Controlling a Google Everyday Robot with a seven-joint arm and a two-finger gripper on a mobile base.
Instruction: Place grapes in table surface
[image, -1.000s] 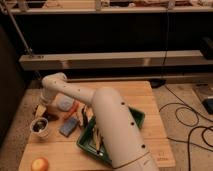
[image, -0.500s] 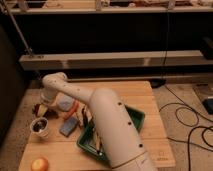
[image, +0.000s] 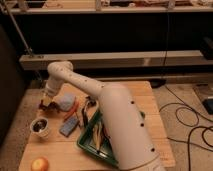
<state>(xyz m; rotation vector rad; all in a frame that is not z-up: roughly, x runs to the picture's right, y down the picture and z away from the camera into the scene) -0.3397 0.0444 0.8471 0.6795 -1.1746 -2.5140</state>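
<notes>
The grapes (image: 46, 105) are a small dark reddish bunch at the left side of the light wooden table surface (image: 145, 107), right under my gripper. My gripper (image: 48, 101) hangs down from the white arm's wrist (image: 52, 87) at the table's left edge, directly over the grapes and touching them or nearly so. I cannot tell whether the grapes rest on the wood or hang just above it.
A blue-grey lump (image: 65, 102) and an orange stick (image: 73, 110) lie just right of the gripper. A white cup with dark contents (image: 40, 126), a blue-grey block (image: 69, 126), a yellow-orange fruit (image: 40, 164) and a dark green tray (image: 95, 145) are nearby. The arm covers the table's middle.
The gripper and wrist have risen slightly near the table's left edge. The other things have not moved.
</notes>
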